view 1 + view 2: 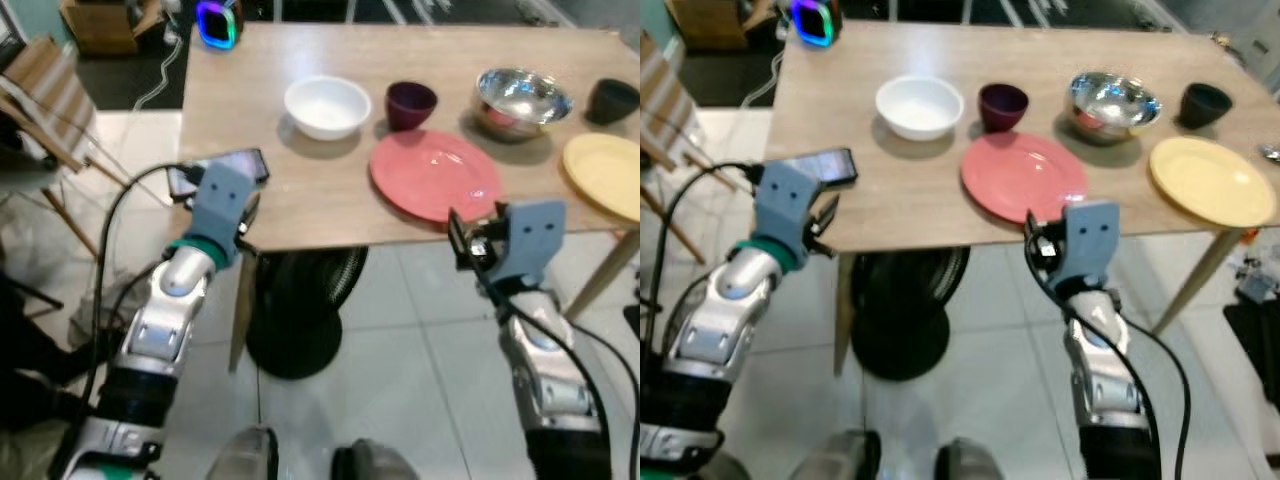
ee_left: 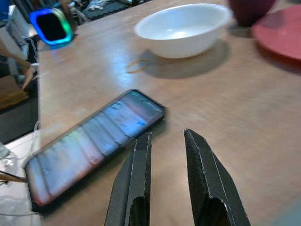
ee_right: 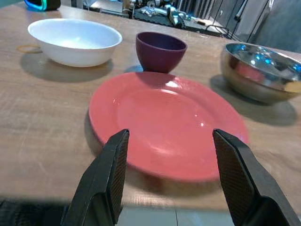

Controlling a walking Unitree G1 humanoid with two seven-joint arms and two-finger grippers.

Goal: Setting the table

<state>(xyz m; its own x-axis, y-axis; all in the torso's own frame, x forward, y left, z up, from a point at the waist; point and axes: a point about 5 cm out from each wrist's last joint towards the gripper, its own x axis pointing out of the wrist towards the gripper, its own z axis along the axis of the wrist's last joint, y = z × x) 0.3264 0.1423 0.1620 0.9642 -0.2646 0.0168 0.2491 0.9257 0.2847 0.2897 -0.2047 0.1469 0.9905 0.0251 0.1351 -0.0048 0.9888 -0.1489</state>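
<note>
Honestly, I had both arms moving at the near edge of the wooden table [image 1: 330,210], nothing in either gripper. Right gripper [image 3: 171,155] was spread wide, fingers straddling the near rim of the red plate [image 3: 164,120] w/o touching it, so I judged the plate was the step in hand. Left gripper [image 2: 167,155] sat at a narrow gap, holding nothing, tips just beside a phone [image 2: 89,136] lying flat near the table corner. Behind the plate stood the purple cup [image 3: 161,51], close to its far rim; white bowl [image 3: 74,41] off toward the robot's left, steel bowl [image 3: 261,70] toward the right. Further right in the head views were a yellow plate [image 1: 1210,180] and a dark cup [image 1: 1205,103]; a glowing speaker-type gadget [image 1: 216,24] sat at the far left corner. To do this grab well, I reckoned I'd need to go in low & level, one finger under the rim where it lifts off the wood and one on top, then close slowly. Plate is thin and prob. slick, so a shallow pinch could slip or tip it. I'd also avoid shoving fwd, since the plate could nudge the purple cup.
</note>
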